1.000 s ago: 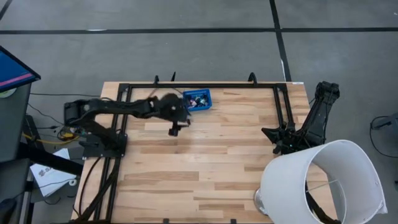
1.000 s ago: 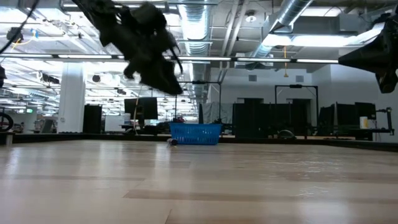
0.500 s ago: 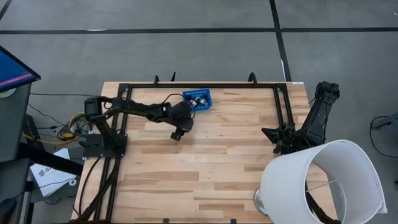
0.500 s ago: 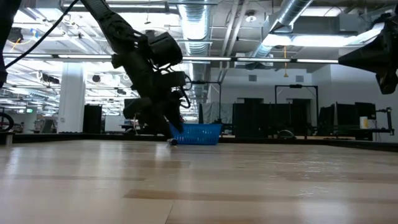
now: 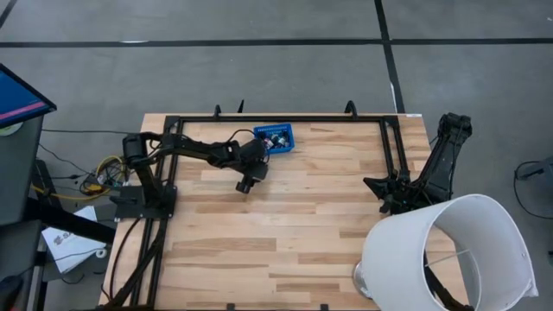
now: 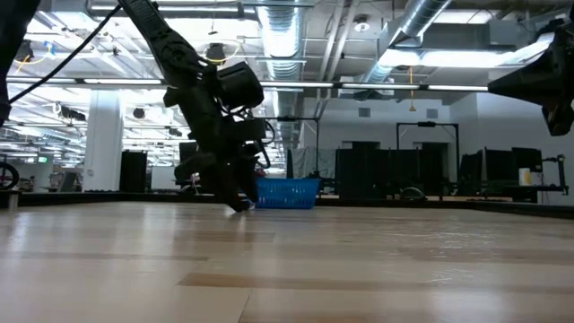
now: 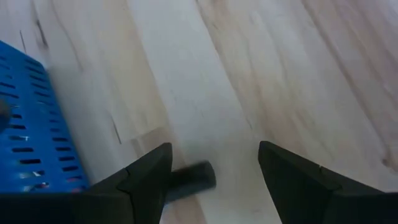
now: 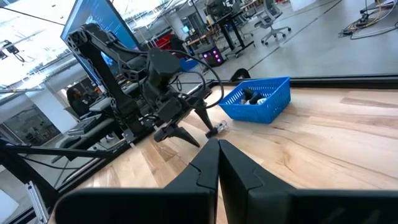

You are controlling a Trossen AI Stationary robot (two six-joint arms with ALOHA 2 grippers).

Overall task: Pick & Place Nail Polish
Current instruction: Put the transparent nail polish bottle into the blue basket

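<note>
Pale wooden plank table (image 5: pixel 285 225) is carrying one blue mesh plastic basket (image 5: pixel 275 138) near its 12 o'clock edge, with several small nail polish bottles (image 8: pixel 255 98) lying inside it, too tiny and clustered to count. One more dark-capped nail polish bottle (image 7: pixel 189 178) is lying on the wood just beside the basket, blurred and partly hidden behind a finger (image 7: pixel 146 177) of the left gripper (image 7: pixel 214 168), whose jaws are standing spread around it, not pinching. At 3 o'clock the right gripper (image 8: pixel 217 163) is waiting, fingers pressed together.
</note>
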